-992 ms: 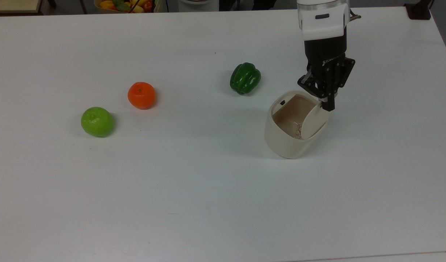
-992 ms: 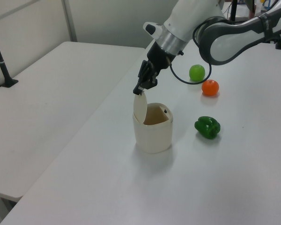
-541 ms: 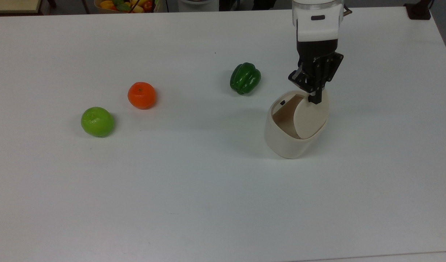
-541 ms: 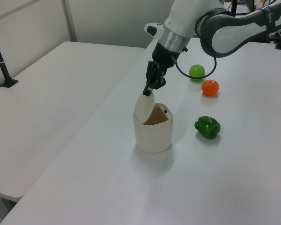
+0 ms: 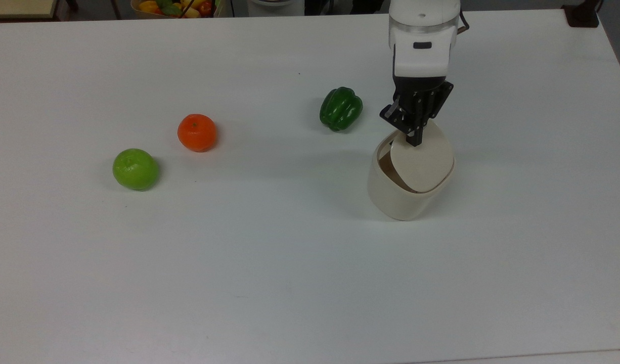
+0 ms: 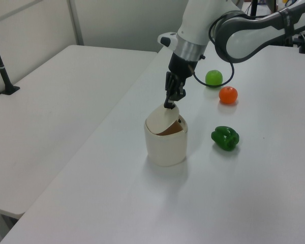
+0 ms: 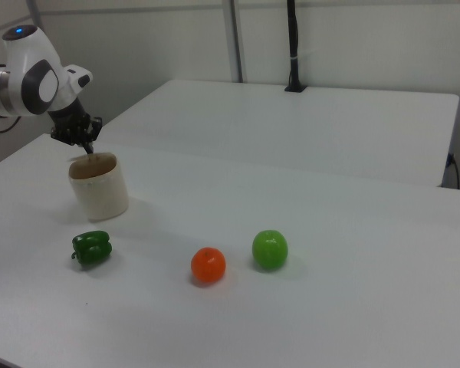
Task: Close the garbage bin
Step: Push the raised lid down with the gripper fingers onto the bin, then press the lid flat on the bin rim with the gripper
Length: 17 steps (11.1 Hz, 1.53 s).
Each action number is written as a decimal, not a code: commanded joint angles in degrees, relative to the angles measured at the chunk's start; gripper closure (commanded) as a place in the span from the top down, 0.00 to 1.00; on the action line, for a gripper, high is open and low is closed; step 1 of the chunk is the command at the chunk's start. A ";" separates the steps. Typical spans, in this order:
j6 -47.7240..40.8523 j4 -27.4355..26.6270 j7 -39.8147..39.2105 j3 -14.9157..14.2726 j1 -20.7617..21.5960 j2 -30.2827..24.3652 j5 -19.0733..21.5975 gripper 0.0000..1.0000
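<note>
While the gripper (image 5: 415, 135) bore down on the free edge of the lid (image 5: 422, 161), the garbage bin (image 5: 398, 194) was not yet shut: the lid sat tilted, and a dark wedge of the inside was open on the top view's left. The jaws were together, with nothing between them; their dark tip (image 6: 169, 105) was seen against the lid's raised edge.

The main risk, as I judged it, was the tip sliding off the smooth, sloping lid, which could leave the lid hanging partly open. A push carrying more sideways force than downward force might instead tip or shove the light tub across the table (image 5: 290, 283), since nothing steadied it. Should the lid meet the rim crooked, it could also jam before seating.

The bin stood toward the far right part of the table in the top view, away from every edge, with a green pepper (image 5: 341, 108) near it on the top view's left and an orange (image 5: 196, 132) and a green apple (image 5: 135, 169) well apart, further left. It was a cream-beige tub with a rounded-square mouth, smooth walls and a flat lid hinged on the top view's right side.
</note>
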 commanded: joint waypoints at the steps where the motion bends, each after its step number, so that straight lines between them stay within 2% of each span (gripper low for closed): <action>1: -3.33 -2.04 -2.53 -0.10 0.24 -0.23 0.00 0.00; 12: -4.13 -2.22 -2.36 -0.10 0.51 2.67 -0.97 0.00; 17: -6.83 -1.61 -2.09 -0.10 0.07 -1.79 -0.35 0.00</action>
